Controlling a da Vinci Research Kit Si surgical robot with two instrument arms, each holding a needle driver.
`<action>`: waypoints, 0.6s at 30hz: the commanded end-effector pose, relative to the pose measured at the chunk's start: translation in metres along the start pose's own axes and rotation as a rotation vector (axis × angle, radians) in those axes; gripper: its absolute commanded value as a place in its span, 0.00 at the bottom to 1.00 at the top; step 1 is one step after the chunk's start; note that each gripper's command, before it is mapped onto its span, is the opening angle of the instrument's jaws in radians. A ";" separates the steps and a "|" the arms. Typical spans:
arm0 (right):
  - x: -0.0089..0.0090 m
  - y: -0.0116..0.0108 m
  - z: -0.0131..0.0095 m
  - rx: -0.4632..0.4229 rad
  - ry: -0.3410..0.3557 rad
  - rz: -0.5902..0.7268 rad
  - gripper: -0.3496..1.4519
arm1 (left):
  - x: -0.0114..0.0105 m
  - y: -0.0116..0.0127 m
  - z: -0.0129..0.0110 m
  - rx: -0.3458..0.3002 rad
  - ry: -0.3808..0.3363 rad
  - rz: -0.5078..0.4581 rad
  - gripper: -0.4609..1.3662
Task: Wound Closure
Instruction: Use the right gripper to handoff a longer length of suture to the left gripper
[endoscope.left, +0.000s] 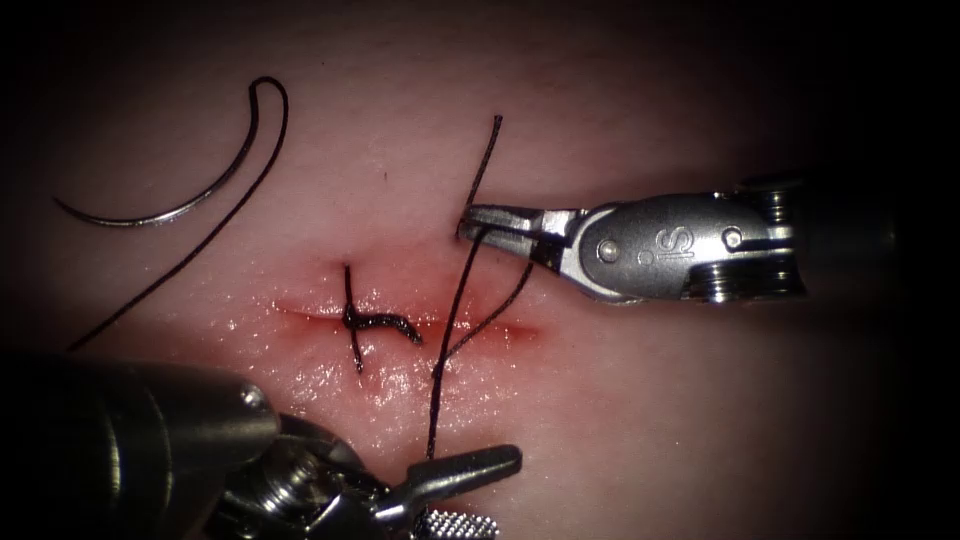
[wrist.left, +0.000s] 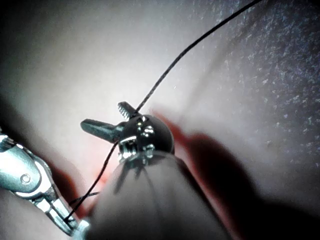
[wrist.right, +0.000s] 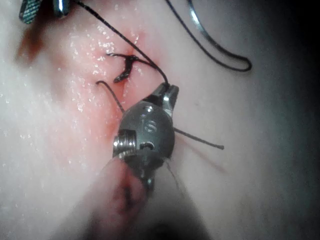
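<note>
Right tool (wrist.right: 167, 96) closed on thread (wrist.right: 145, 52) beside cut (wrist.right: 117, 92). Free thread end projecting from the tool toward 4 o'clock. Tied stitch (wrist.right: 125, 70) at 10 o'clock from the jaws, across the cut. Needle (wrist.right: 200, 30) at 1 o'clock, flat on tissue (wrist.right: 60, 150), unheld.

A finished stitch (endoscope.left: 375, 322) crosses the cut (endoscope.left: 510, 330) near its nine o'clock end in the endoscope view. It is a dark knot with short cut ends (endoscope.left: 347, 285). One points to twelve o'clock, one to six o'clock, and a thicker tail lies toward three o'clock. Red fluid (endoscope.left: 300, 292) stains the surface around the knot, spreading to nine o'clock, with wet glints toward six o'clock.
</note>
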 end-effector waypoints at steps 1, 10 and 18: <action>0.0000 0.0000 -0.0001 -0.002 -0.003 -0.001 0.00 | 0.0001 0.0000 -0.0001 -0.002 0.000 -0.001 0.45; -0.0003 0.0002 -0.0005 -0.002 -0.005 -0.002 0.00 | -0.0001 0.0000 -0.0008 -0.006 0.006 0.000 0.47; -0.0003 0.0002 -0.0005 -0.003 -0.005 -0.002 0.00 | -0.0002 0.0000 -0.0016 -0.007 0.006 0.000 0.39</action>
